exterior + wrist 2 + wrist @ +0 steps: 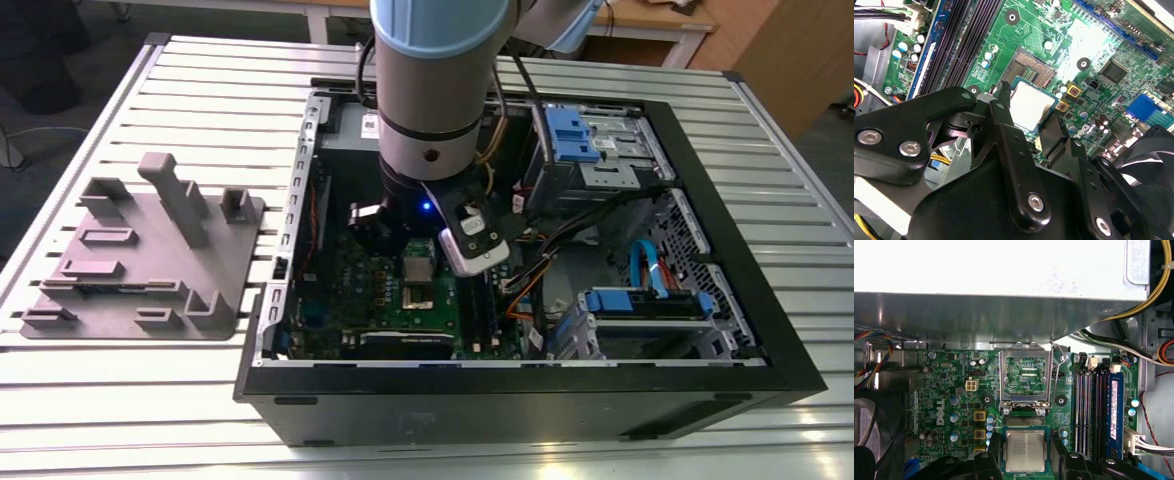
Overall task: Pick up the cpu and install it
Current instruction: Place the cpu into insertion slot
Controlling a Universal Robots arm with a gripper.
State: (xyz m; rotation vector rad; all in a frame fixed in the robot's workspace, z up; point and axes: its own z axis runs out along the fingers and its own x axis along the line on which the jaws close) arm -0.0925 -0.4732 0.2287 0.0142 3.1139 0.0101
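The two black fingers [994,450] stand narrow and grip the cpu [1025,452] by two opposite edges. Its silvery top faces up between them. In the second wrist view one finger [1004,117] presses on one side of the cpu [1031,100] and the other finger on the opposite side.

Just beyond the fingertips lies the open socket [1030,70] on the green circuit board [949,390]. The chip seems to hang slightly above the board and partly beside the socket, but I cannot tell if it touches. Further past the fingertips the hollow metal socket frame [1025,375] is lifted open. To one side of the fingers run the long dark memory slots [1086,410].

In the exterior view the arm [434,90] reaches down into the open computer case [534,385]. Well apart from the fingers, outside the case at the exterior view's left, a grey plastic tray [147,260] lies on the slatted tabletop [134,400].
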